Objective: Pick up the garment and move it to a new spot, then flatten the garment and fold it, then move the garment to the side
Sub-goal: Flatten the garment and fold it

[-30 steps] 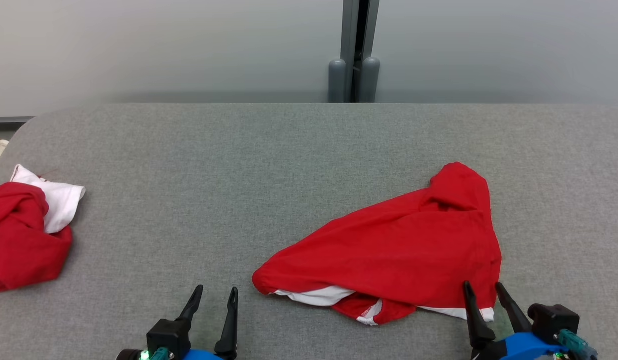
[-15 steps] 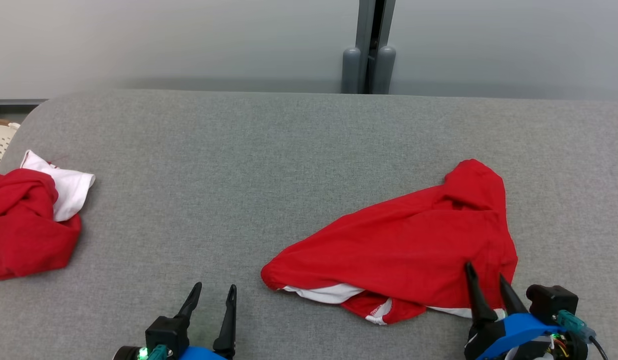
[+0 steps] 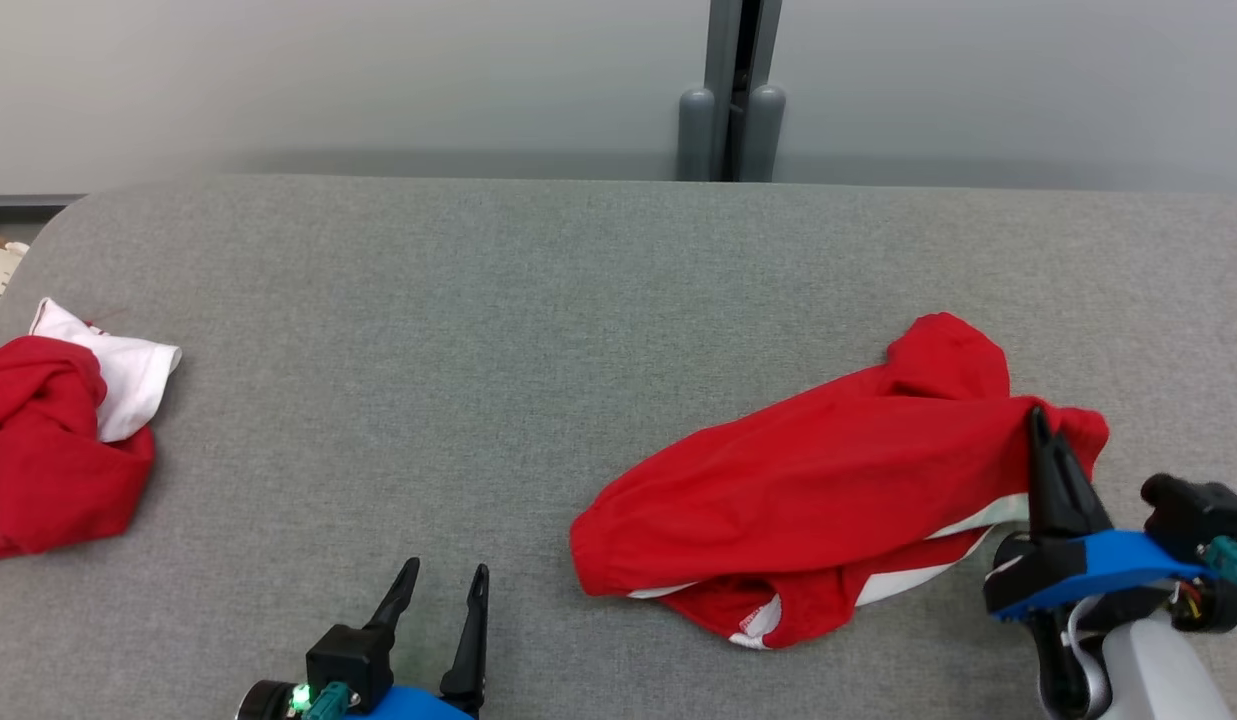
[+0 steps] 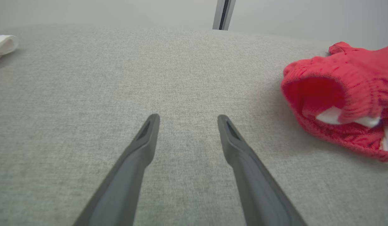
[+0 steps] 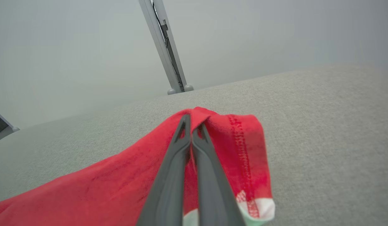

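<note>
Garment [image 3: 828, 490] corner pinched between right fingers [image 3: 1056, 485], held above grey table [image 3: 478, 350].

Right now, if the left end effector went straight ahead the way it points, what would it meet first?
Nothing close: the left end effector points out over the grey surface; the red garment lies off to its right. Depth is unclear, so it may graze the surface.

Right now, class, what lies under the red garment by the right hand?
Grey table shows around the garment, and white fabric peeks from under its near edge. The right hand, shut, pinches one corner. Anything beneath the middle is covered by the red cloth.
</note>
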You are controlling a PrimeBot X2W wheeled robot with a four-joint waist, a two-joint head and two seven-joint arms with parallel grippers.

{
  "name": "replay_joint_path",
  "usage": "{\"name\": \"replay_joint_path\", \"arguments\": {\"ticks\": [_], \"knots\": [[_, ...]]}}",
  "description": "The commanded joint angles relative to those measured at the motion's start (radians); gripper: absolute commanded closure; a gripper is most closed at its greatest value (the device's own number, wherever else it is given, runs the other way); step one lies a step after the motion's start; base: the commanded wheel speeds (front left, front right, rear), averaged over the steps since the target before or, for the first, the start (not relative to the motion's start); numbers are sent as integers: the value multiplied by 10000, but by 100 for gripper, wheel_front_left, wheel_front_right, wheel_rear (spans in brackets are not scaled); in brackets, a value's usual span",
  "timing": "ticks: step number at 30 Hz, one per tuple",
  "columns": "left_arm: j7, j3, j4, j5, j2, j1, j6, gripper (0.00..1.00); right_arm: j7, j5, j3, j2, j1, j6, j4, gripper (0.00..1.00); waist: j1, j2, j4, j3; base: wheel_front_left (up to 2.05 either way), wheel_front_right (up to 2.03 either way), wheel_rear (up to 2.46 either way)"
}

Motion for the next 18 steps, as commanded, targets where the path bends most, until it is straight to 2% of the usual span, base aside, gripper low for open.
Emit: {"name": "replay_joint_path", "arguments": {"ticks": [1, 10, 14, 18], "knots": [[-30, -55, -4, -30, -2, -234, -73, 0, -34, -167, -168, -150, -429, 0, 169, 100, 0, 0, 135, 131, 0, 0, 0], [-30, -309, 54, -79, -2, -486, -73, 0, -32, -992, -1110, -221, -1820, 0, 1748, 100, 0, 0, 668, 581, 0, 0, 0], [-28, -212, 49, -77, -3, -410, -73, 0, -32, -1050, -1099, -111, -1868, 0, 1769, 100, 0, 0, 641, 514, 0, 0, 0], [-28, -159, 1, -38, -3, -358, -53, 0, -32, -820, -827, -40, -1774, 0, 1241, 100, 0, 0, 477, 350, 0, 0, 0]]}}
